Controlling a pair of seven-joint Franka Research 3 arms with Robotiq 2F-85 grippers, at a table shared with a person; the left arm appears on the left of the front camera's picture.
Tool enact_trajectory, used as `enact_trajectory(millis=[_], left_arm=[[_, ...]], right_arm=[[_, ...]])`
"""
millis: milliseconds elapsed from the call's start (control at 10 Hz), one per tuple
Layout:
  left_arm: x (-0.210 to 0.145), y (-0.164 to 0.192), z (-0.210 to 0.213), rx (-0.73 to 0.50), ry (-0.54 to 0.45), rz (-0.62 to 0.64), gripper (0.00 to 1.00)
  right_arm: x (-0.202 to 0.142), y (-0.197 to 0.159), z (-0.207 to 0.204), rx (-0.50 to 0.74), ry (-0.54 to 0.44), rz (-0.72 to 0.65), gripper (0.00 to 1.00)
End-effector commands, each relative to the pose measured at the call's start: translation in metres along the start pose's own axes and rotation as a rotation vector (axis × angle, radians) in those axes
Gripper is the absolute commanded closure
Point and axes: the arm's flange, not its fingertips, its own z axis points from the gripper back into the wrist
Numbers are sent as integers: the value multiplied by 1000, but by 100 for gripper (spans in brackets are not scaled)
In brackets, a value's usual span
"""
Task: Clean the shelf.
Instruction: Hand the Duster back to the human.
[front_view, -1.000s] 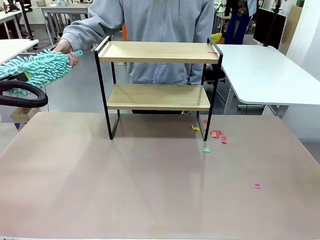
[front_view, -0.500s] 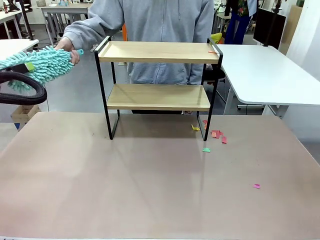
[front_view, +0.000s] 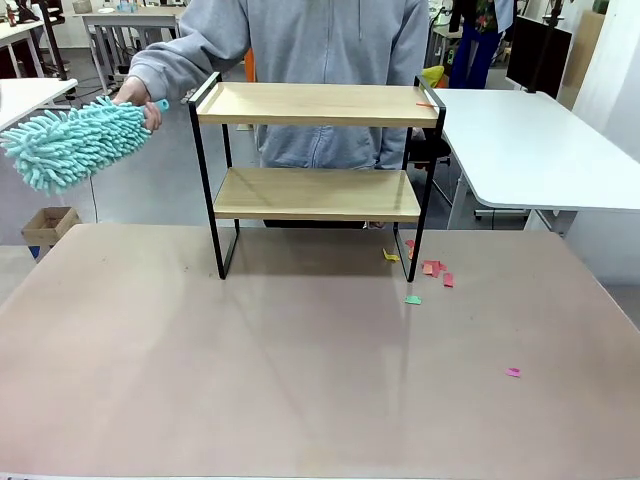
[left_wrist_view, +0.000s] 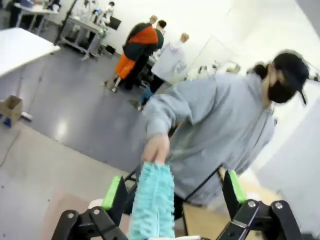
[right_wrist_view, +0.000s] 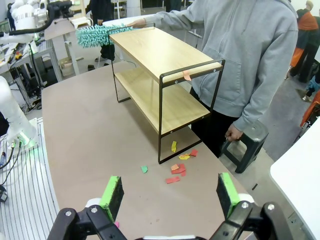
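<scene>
Duster (front_view: 75, 143), teal chenille, soft, light; held by person's hand (front_view: 135, 98) beside shelf (front_view: 315, 175); left gripper (left_wrist_view: 172, 192) spread wide, clear of it, not pinching; shelf stands at table's far edge, rigid, likely light; best grasped by black end rails.

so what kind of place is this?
Likely a robotics lab or open workshop: rows of white tables, another white robot arm at a far bench, and several people standing about on a grey polished floor.
</scene>
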Motion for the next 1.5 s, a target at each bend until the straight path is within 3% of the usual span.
enact_trajectory(millis=[0, 200, 400, 500, 1400], left_arm=[[71, 13, 30, 33, -88, 112, 0], [103, 38, 54, 34, -111, 208, 0], [105, 54, 58, 14, -85, 242, 0], [106, 47, 63, 54, -134, 206, 0], [106, 47, 63, 54, -134, 206, 0]], right_arm=[[2, 0, 0, -2, -17, 12, 0], [2, 0, 0, -2, -17, 12, 0], [2, 0, 0, -2, -17, 12, 0], [2, 0, 0, -2, -17, 12, 0], [2, 0, 0, -2, -17, 12, 0]])
